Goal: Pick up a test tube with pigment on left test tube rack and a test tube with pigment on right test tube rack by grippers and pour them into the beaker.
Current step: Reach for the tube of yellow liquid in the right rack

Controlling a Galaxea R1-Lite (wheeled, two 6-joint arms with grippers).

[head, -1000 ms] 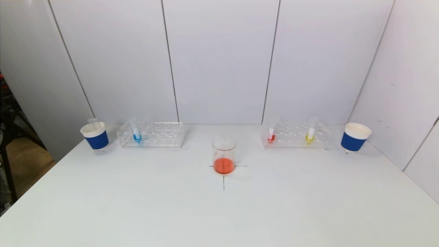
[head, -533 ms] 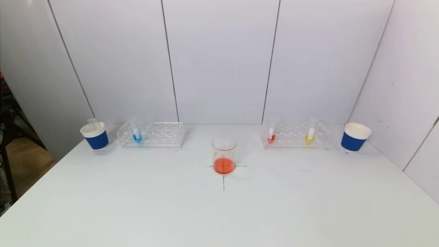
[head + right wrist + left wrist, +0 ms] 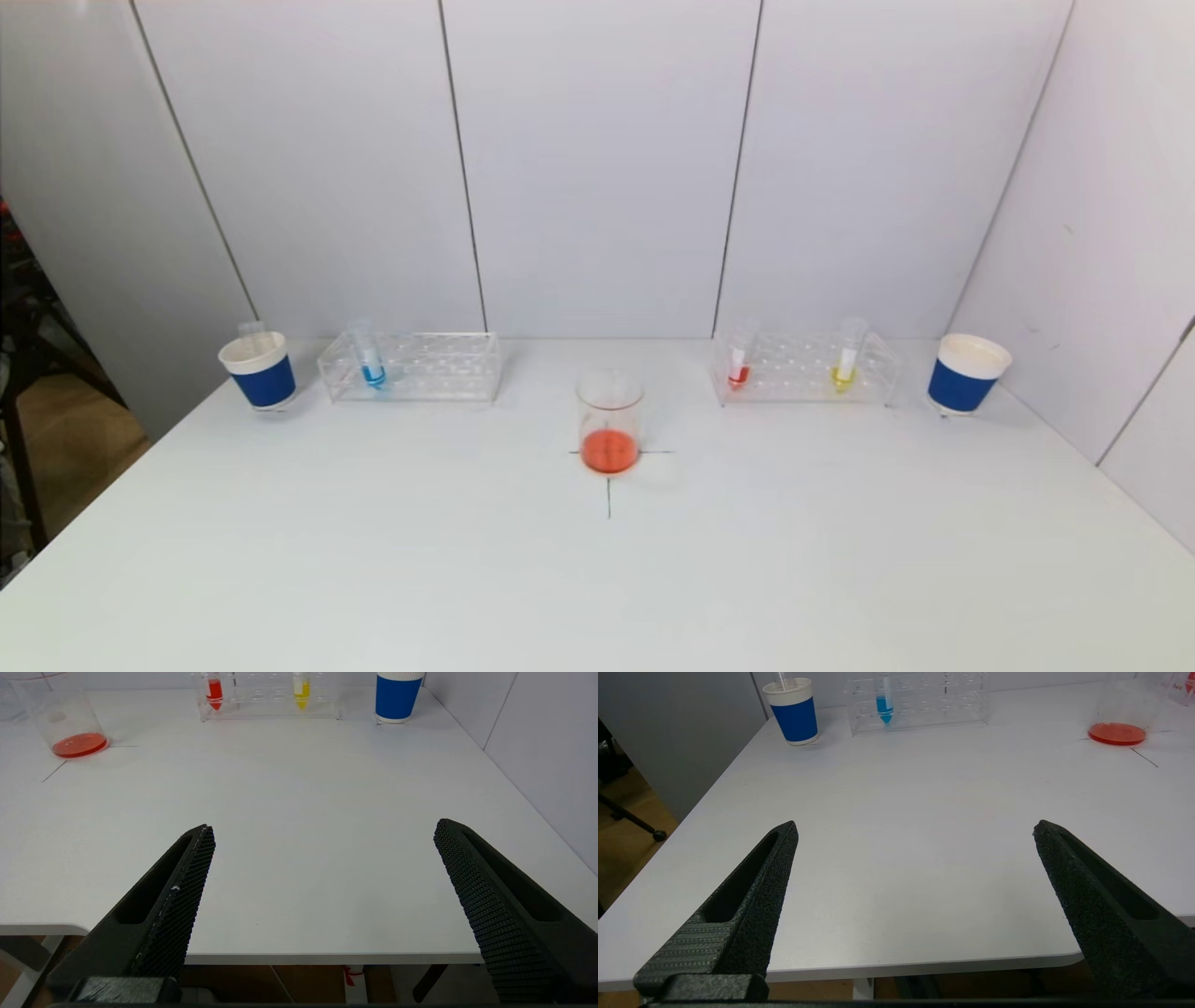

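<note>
A clear left rack [image 3: 411, 367] at the back left holds one tube with blue pigment [image 3: 371, 366], also in the left wrist view [image 3: 884, 704]. A clear right rack [image 3: 805, 369] holds a red tube [image 3: 738, 367] and a yellow tube [image 3: 844, 369], also in the right wrist view [image 3: 214, 693] [image 3: 301, 689]. A glass beaker [image 3: 610, 422] with orange-red liquid stands at the table's centre cross mark. My left gripper [image 3: 915, 830] and right gripper [image 3: 322, 830] are open and empty at the table's near edge, out of the head view.
A blue-and-white paper cup [image 3: 259, 370] with an empty tube in it stands left of the left rack. Another such cup [image 3: 966, 373] stands right of the right rack. White walls close the back and right side. The table's left edge [image 3: 691, 812] drops to the floor.
</note>
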